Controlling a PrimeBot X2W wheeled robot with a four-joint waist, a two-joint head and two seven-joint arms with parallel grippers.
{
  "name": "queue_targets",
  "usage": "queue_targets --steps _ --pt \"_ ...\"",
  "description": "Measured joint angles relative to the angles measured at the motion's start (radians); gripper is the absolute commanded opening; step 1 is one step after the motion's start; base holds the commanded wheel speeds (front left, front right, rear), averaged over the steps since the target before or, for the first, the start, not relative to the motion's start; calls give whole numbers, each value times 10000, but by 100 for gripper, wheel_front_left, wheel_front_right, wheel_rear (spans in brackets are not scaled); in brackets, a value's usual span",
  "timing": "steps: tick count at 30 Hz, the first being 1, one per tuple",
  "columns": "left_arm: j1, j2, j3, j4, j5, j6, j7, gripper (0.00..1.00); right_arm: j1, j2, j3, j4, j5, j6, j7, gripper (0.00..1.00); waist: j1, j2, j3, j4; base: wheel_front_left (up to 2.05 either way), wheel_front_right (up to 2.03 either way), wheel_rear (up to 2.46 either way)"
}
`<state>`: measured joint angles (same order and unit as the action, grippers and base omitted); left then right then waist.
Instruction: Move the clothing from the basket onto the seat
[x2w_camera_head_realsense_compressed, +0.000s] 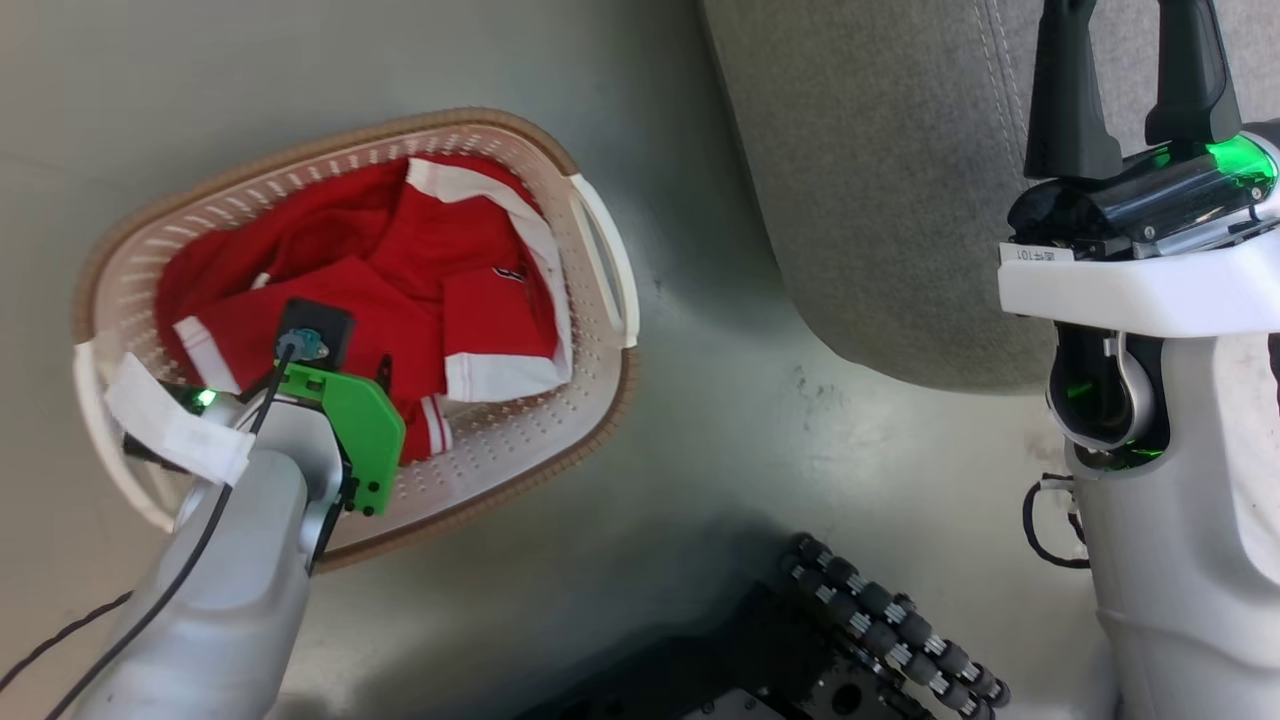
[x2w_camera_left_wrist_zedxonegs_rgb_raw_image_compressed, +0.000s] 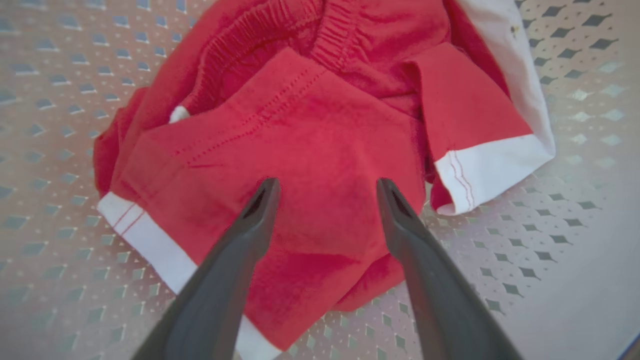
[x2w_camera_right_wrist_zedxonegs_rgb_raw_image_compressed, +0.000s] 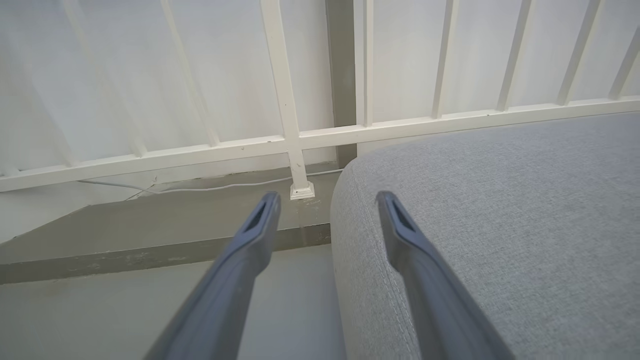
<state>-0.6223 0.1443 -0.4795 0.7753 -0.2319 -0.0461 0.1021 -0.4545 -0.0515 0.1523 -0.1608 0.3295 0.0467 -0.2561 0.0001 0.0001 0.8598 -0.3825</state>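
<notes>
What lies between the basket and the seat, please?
The stretch is bare: in the head view a strip of grey floor separates the basket from the seat, which stand apart, with nothing lying on it.

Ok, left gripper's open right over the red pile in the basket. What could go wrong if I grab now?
1. The clothing lies in overlapping folds, so the open left gripper may pinch only the top layer. A second piece could then trail along and drop on the floor before reaching the seat.
2. Pushed too deep, the fingers might snag the perforated bottom of the basket and drag or tip it.
</notes>
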Motion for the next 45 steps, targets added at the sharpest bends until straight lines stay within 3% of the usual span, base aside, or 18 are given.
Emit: queue_targets --steps 14,15,16,17,32,45 --pt "-715 33 282 1331 -31 295 477 100 -76 86 35 -151 343 102 0 100 0 0 734 -508 0 0 0" --pt "-759 19 278 1423 -31 297 483 42 -76 86 40 -157 405 102 0 100 0 0 741 -508 0 0 0" --pt "-826 -27 253 1555 -31 297 570 4 -77 88 81 -186 512 102 0 100 0 0 751 -497 0 0 0" --pt "-858 -42 236 1607 -25 303 573 0 -77 88 100 -211 525 102 0 100 0 0 756 -490 0 0 0" --pt "-1219 -374 113 2347 -25 370 527 0 -101 96 63 -213 658 88 0 100 0 0 645 -326 0 0 0" --pt "-1313 -953 150 2370 -554 -79 -447 0 -59 25 -10 713 -399 334 0 100 -1 0 -272 253 0 0 0"
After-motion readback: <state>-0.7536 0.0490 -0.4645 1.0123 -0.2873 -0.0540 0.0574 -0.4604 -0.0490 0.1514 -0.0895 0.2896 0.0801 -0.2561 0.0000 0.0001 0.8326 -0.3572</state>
